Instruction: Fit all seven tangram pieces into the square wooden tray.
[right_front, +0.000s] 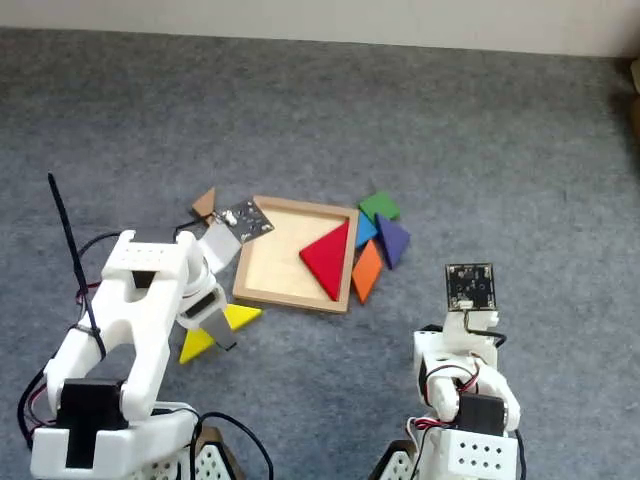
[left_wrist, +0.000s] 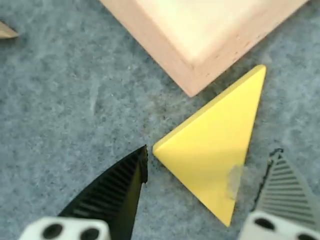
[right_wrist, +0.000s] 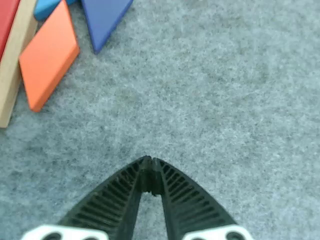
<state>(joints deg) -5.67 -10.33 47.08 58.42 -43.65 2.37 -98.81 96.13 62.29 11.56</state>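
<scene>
Left pincer (left_wrist: 210, 152) wide around flat, sharp-edged yellow triangle (left_wrist: 215, 142)

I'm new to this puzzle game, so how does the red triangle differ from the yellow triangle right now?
The red triangle lies inside the tray; the yellow triangle lies on the carpet beside a tray corner. The left gripper stands open astride the yellow triangle; no gripper is near the red triangle. Both are flat triangles.

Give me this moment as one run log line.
left claw open astride yellow triangular piece beside square wooden tray | right claw shut over grey carpet | tray holds red triangular piece
</scene>
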